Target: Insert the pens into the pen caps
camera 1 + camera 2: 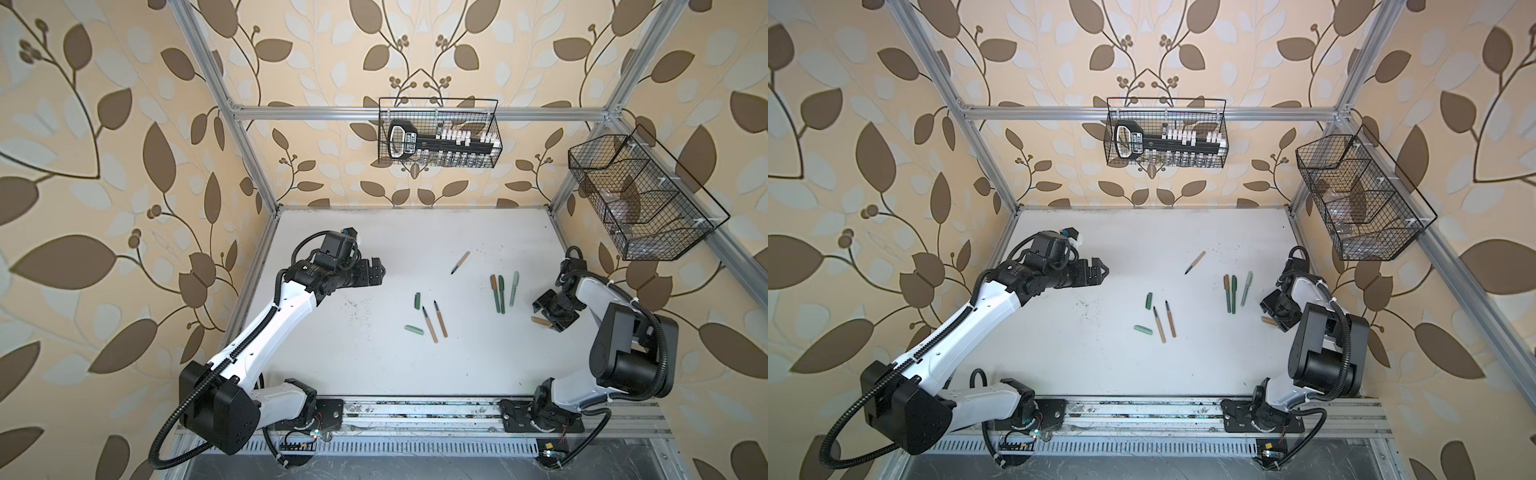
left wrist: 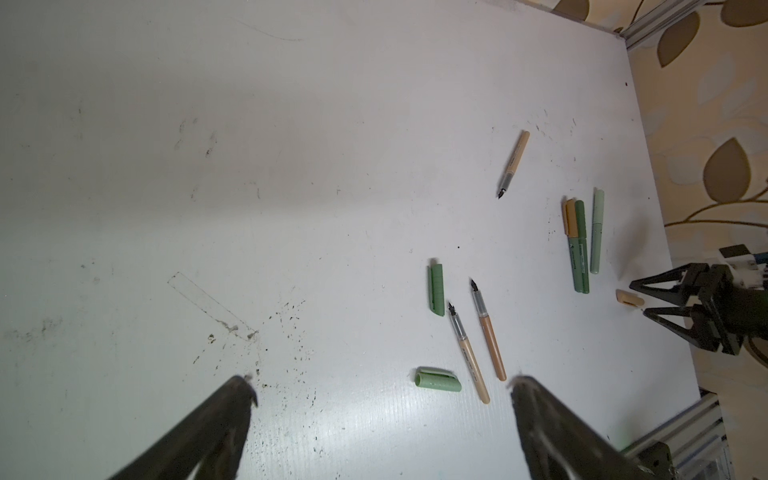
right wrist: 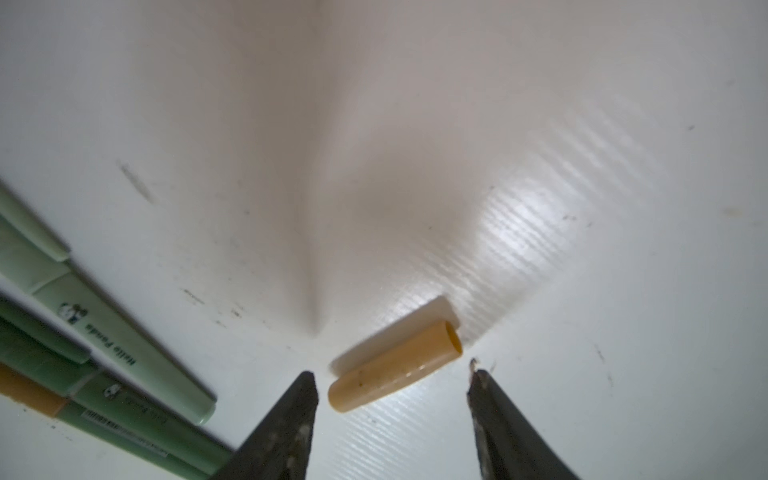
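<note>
The right hand (image 3: 394,375) is spread around a tan cap (image 3: 395,365) lying flat on the surface (image 3: 540,208). One fingertip (image 3: 307,386) sits just beside the cap's closed end, and the hand grips nothing. The left hand (image 2: 381,381) hangs spread wide and empty, near two uncapped tan pens (image 2: 468,355).

Left arm (image 1: 272,328), right arm (image 1: 592,293): white shells, black joints, ribbed black hoses (image 1: 166,426); right pincer (image 2: 638,300) black, triangular.

Six pens (image 1: 460,262), three capped; three loose caps (image 1: 414,329).
</note>
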Tool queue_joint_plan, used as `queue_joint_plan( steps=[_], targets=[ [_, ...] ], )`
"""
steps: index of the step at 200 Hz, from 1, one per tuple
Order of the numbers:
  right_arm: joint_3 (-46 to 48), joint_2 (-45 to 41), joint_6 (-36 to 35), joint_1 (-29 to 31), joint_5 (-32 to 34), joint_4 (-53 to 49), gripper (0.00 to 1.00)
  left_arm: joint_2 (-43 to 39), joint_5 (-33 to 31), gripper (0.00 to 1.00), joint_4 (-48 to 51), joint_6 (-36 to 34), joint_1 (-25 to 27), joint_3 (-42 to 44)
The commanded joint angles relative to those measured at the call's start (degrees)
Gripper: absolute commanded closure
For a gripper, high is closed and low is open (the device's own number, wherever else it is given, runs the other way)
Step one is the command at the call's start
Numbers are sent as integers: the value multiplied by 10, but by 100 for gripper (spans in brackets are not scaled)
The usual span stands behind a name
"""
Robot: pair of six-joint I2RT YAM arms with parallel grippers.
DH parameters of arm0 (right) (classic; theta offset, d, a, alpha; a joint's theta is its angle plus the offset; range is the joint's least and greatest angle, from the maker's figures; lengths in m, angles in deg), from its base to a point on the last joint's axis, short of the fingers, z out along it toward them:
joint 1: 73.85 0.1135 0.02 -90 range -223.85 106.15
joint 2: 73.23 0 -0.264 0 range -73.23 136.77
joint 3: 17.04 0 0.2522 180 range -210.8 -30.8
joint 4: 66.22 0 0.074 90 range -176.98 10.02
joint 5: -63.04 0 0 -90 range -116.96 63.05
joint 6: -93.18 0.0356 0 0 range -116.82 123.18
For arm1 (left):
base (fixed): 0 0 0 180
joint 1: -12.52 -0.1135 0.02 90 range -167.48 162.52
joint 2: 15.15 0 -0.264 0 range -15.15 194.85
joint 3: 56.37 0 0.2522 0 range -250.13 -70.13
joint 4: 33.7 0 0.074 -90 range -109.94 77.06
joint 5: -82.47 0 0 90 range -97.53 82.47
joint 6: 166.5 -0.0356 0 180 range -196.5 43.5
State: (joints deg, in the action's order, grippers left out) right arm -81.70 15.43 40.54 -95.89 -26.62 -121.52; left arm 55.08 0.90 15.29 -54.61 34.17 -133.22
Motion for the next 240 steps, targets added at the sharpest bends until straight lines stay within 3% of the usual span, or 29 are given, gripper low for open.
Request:
queue_joint_plan(
  steps=[1, 42, 88, 109, 147, 195, 218, 240],
  targets=[
    [-6, 22, -23, -17, -10, -3, 41, -31, -14, 1, -10, 13, -7, 9],
    [-8, 67, -36, -16, -24, 12, 50, -61, -27, 1, 5, 20, -7, 19],
    [-1, 83, -38, 5, -42, 25, 76, -103, -35, 1, 12, 32, -7, 42],
    [3, 80, -37, 24, -48, 25, 83, -112, -37, 1, 15, 33, -7, 47],
    [12, 52, -32, 61, -64, 33, 84, -108, -27, 1, 18, 22, -7, 43],
    [15, -28, -31, 119, -116, 69, 84, -87, 41, 1, -14, 13, -7, 36],
    [-7, -44, -24, 170, -139, 71, 84, -74, 50, 1, -19, 7, -7, 27],
    [-51, -5, -27, 243, -160, 71, 83, -60, 49, 1, -17, 1, -7, 11]
  ],
)
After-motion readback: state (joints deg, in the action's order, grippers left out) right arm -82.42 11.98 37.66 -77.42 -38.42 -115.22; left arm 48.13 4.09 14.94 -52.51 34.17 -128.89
